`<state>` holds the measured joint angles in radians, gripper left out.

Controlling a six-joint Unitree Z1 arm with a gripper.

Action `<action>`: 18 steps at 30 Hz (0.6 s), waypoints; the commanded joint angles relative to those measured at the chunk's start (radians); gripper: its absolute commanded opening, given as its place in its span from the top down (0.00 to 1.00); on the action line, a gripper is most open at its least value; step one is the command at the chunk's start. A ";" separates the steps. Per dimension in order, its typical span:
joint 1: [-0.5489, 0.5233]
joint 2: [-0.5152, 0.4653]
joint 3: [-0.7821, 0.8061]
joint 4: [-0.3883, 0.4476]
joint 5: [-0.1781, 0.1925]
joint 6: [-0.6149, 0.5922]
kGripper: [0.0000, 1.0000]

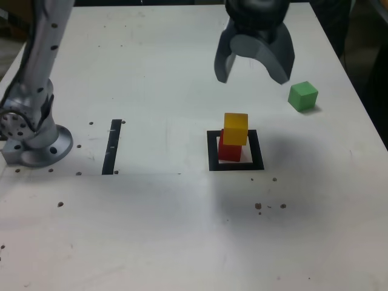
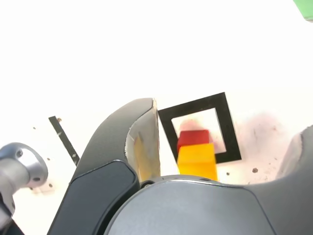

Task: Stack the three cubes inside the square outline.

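at the exterior view's left the arm's silver base (image 1: 33, 136) is bolted to the white table (image 1: 151, 242), well off to the left of the claw. just right of the base, still far left of the claw, lies a narrow black strip (image 1: 111, 147) flat on the table; the wrist view shows it too (image 2: 63, 139), beside the rounded metal of the arm.

next comes the claw (image 1: 253, 71) itself, hanging above the table near the far edge. its two dark curved jaws stand wide apart with nothing between them, so it is released and empty. in the wrist view the claw (image 2: 220, 147) frames the stack between its spread jaws.

below the claw and a little nearer the camera in the exterior view sits the square outline (image 1: 212, 154), a thick black frame with a white centre. inside it stands the red cube (image 1: 228, 150), and the yellow cube (image 1: 236, 128) rests on top of it, slightly turned and shifted toward the exterior view's right. the claw touches neither.

the green cube (image 1: 303, 96) lies alone on the table, to the claw's right in the exterior view and near its right jaw tip but apart from it, outside the outline. the wrist view catches only a green corner (image 2: 305, 9) of it at the picture's edge.
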<state>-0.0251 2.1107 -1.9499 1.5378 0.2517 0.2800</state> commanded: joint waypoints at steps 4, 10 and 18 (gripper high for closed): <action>0.013 0.065 -0.084 0.004 0.049 0.121 0.01; 0.032 0.100 -0.207 0.005 0.079 0.356 0.01; 0.096 0.138 -0.292 0.007 0.064 0.755 0.01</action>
<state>0.0599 2.2318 -2.2302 1.5415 0.3194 0.8230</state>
